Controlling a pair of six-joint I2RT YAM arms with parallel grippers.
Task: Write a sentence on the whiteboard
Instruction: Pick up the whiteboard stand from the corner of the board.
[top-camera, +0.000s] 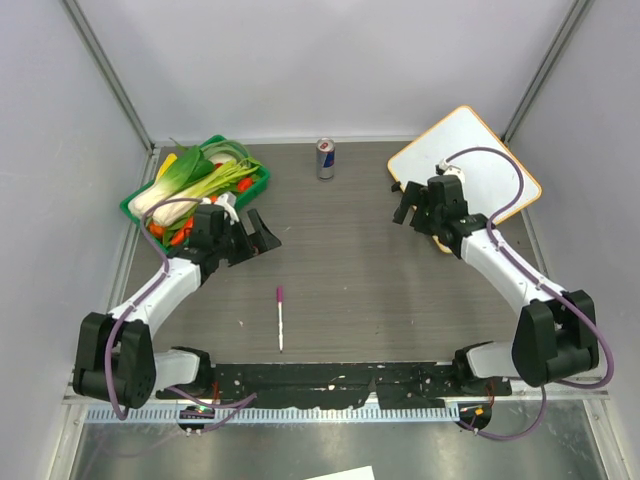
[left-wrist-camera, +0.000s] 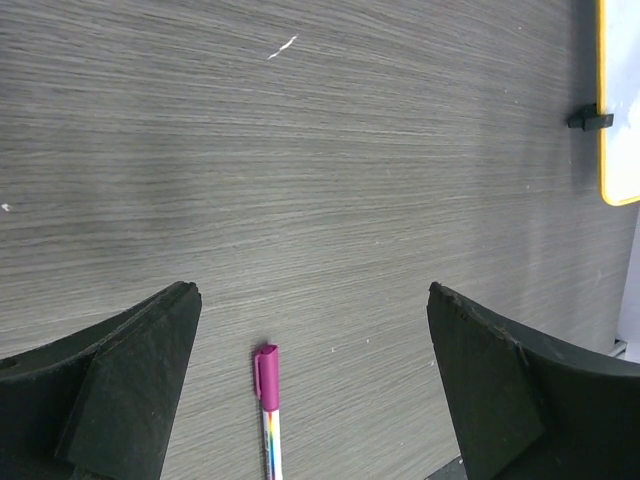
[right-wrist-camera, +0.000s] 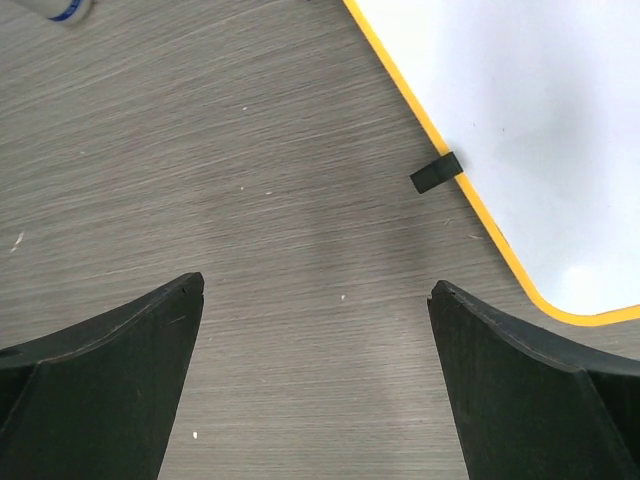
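1. Two grippers, the left gripper and the right gripper, both spread wide and holding nothing.
2. whiteboard: flat at the far right corner, partly under the right arm.
3. pen: lying mid-table between the arms.
4. can and vegetable basket: near the far edge.

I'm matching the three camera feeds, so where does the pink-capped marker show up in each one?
Top external: marker lies low centre on the table, between the arms.
Left wrist: marker at bottom centre, cap upward.
Right wrist: not in it.
Shared landmark: the whiteboard, upper right in every view.
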